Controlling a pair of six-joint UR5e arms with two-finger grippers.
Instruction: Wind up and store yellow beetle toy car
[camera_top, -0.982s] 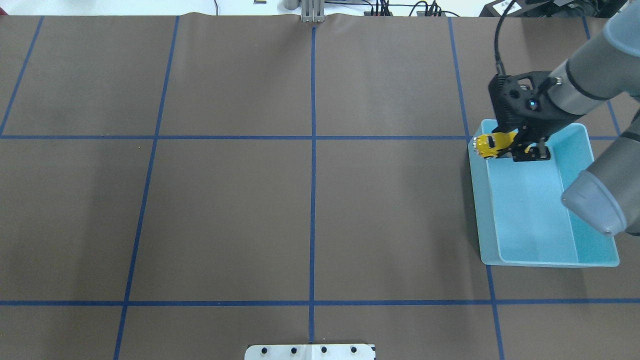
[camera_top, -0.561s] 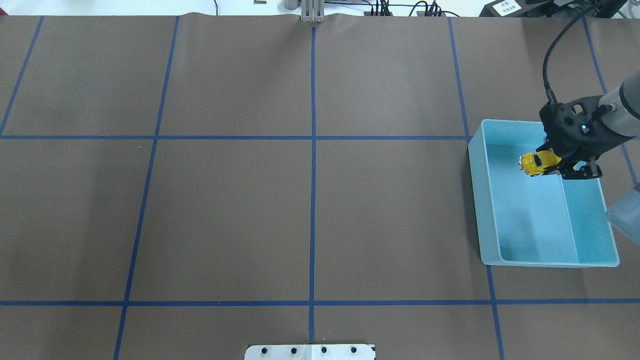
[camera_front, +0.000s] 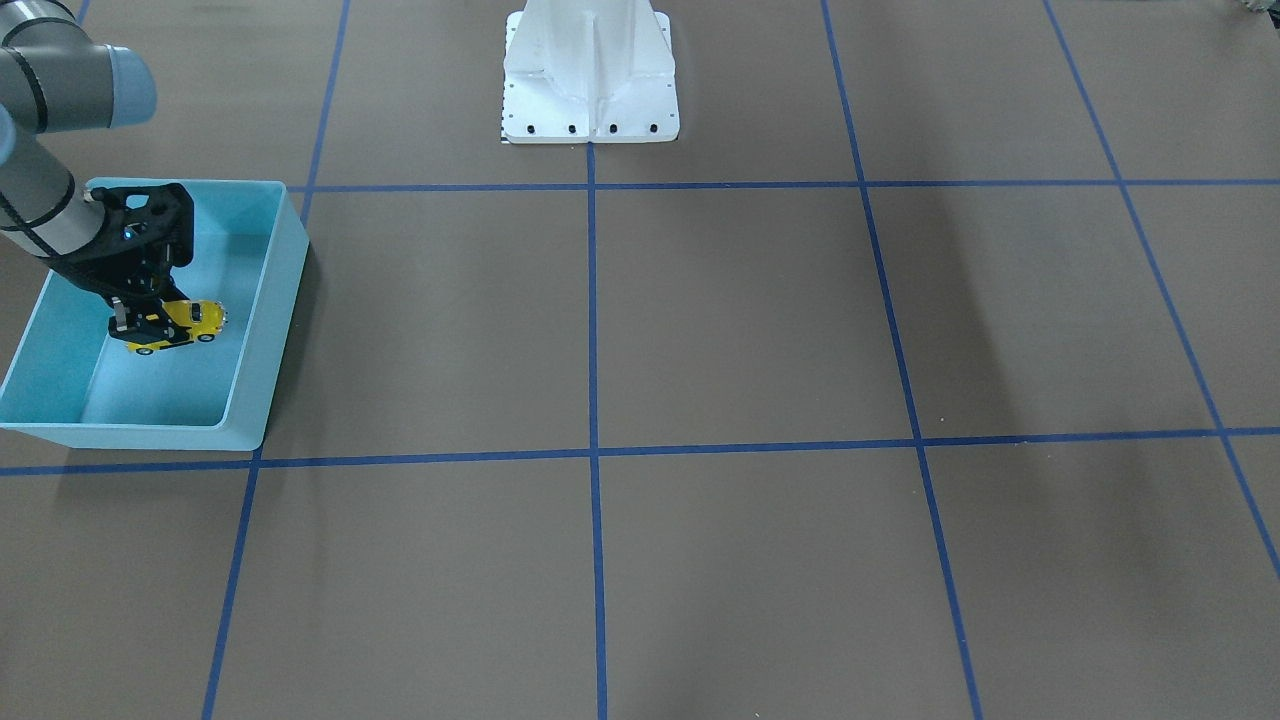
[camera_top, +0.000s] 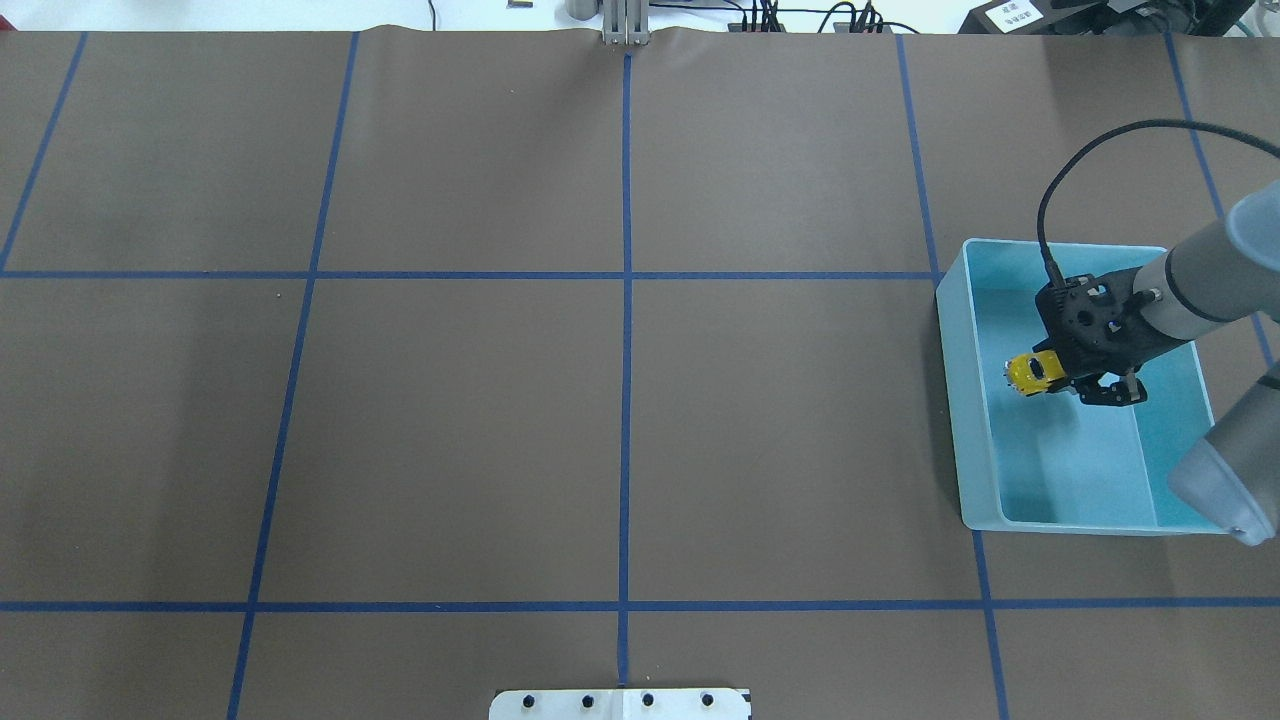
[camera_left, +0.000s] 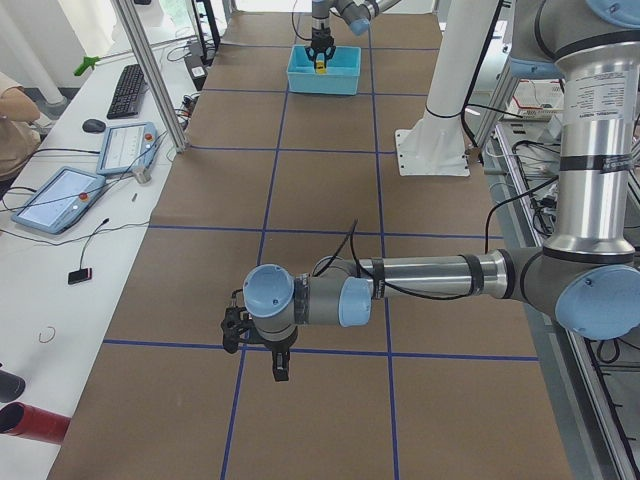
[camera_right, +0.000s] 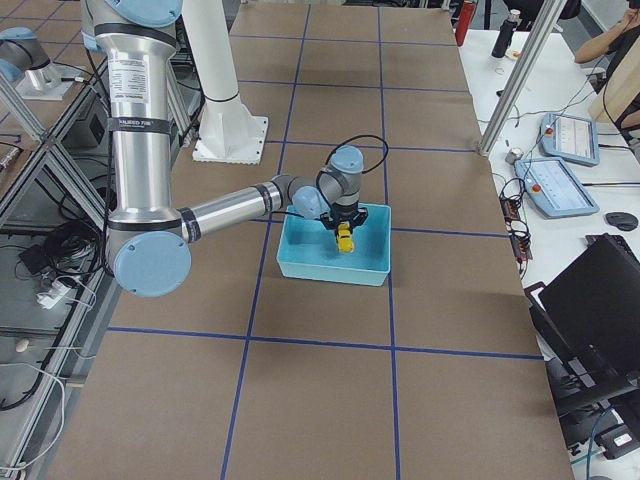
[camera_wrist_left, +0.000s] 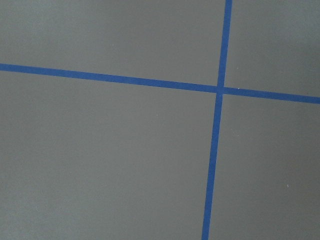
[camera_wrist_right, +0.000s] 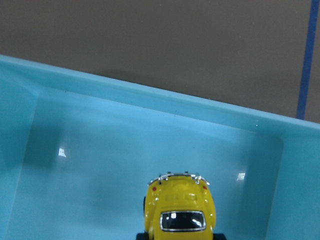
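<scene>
The yellow beetle toy car (camera_top: 1033, 372) hangs inside the light blue bin (camera_top: 952, 340), near its left wall. My right gripper (camera_top: 1070, 382) is shut on the car's middle and holds it low over the bin's floor. The front view shows the car (camera_front: 190, 320) in the gripper (camera_front: 150, 326) within the bin (camera_front: 272, 300). The right wrist view shows the car's roof and rear window (camera_wrist_right: 180, 207) above the bin's floor, with the bin's wall (camera_wrist_right: 150, 100) beyond it. My left gripper (camera_left: 256, 338) shows only in the exterior left view, over bare table far from the bin. I cannot tell whether it is open or shut.
Brown table cover with blue tape grid lines (camera_top: 626, 300). The robot's white base plate (camera_front: 590, 80) stands at the table's middle edge. The bin sits at the table's right end in the overhead view. The left wrist view shows only a tape crossing (camera_wrist_left: 219, 90).
My right gripper carried the car from the bin's far left corner across over the bin, then came back left and sank lower inside the bin.
</scene>
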